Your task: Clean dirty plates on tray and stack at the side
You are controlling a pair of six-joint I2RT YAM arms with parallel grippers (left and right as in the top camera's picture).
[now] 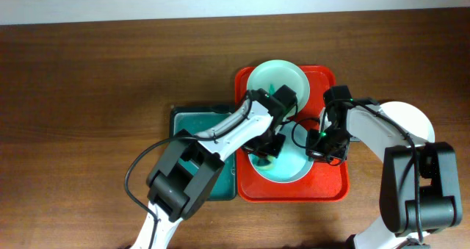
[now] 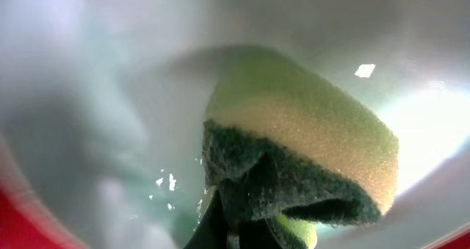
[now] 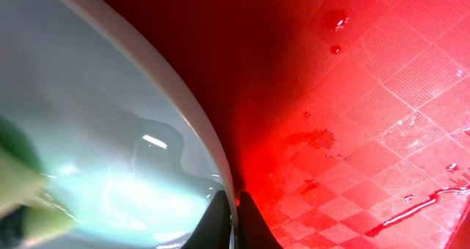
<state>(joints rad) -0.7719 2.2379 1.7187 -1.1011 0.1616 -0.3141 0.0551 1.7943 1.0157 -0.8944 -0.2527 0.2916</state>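
Note:
The red tray holds two pale mint plates: a far one and a near one. A third plate lies on the table right of the tray. My left gripper is shut on a yellow-green sponge and presses it into the near plate. My right gripper is shut on that plate's right rim, with the red tray floor beside it.
A dark green tray sits left of the red tray, partly under my left arm. Wet streaks and drops lie on the red tray floor. Brown wooden table spreads to the left.

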